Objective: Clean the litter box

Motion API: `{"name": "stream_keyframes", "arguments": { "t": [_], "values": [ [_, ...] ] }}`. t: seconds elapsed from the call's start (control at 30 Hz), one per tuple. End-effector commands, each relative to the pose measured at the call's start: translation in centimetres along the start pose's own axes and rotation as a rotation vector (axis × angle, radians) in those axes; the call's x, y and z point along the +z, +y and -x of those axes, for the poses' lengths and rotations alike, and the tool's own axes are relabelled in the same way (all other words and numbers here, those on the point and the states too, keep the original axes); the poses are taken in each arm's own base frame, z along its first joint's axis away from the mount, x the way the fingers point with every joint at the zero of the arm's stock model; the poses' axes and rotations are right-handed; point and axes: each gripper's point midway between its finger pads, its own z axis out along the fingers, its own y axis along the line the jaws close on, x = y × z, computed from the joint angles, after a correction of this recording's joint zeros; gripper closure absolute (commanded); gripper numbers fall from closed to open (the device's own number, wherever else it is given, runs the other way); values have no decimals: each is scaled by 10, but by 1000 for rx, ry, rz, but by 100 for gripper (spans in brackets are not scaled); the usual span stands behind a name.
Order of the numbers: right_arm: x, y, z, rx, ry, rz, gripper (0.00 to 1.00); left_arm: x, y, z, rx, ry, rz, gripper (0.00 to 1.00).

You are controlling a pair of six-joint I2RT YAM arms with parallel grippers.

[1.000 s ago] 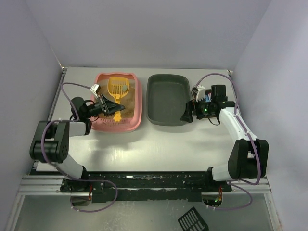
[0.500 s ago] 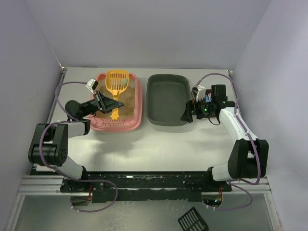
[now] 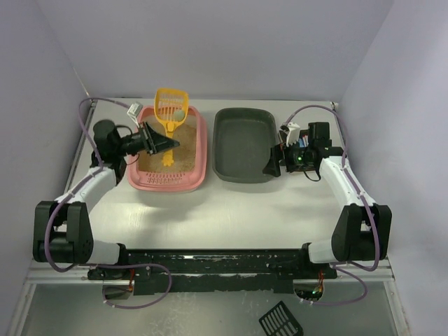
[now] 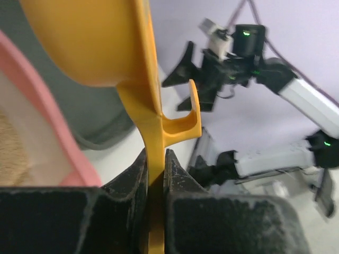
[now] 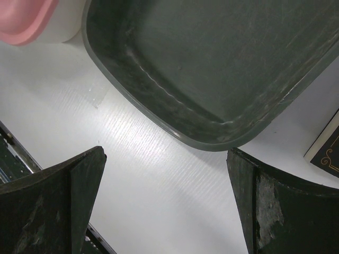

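Nearest us, over the white table (image 3: 231, 210), our right gripper (image 3: 273, 166) hangs with fingers spread wide and nothing in them, just beside the near-right corner of the dark grey tray (image 3: 241, 140). Left of that tray sits the pink litter box (image 3: 201, 150) with tan litter inside. Our left gripper (image 3: 162, 143) is above it, pinching the yellow scoop (image 3: 171, 105) tight by the handle. The scoop's head is up over the box's far rim, and there's a small pale lump (image 3: 179, 113) in it.

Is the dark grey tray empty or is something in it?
Empty. Top and right wrist views show only the bare floor of the dark grey tray; nothing lies in it.
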Motion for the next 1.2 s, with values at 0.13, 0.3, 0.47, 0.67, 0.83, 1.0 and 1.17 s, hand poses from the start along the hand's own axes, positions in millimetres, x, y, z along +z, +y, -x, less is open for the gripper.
{"name": "stream_keyframes", "arguments": {
  "t": [0.13,0.3,0.47,0.67,0.83,1.0,1.17],
  "values": [
    [-8,1,15,-22,-51,-6,0,-9,53,-29,-32,103,252,93],
    [-7,1,14,-23,-50,-7,0,-2,9,-15,-95,-22,-25,93],
    [-7,1,13,-19,-50,-7,0,-7,-24,-7,-244,-83,-252,93],
    [-10,2,13,-26,-56,-15,0,1,8,-3,-199,-102,-40,93],
    [-10,0,13,-21,-54,-20,0,-15,55,-18,-126,45,386,93],
    [-7,-1,16,-10,-44,-4,0,-5,31,-17,-182,38,195,93],
    [-7,1,16,-18,-60,2,0,-7,-3,-4,-278,-133,-74,93]
  ]
}}
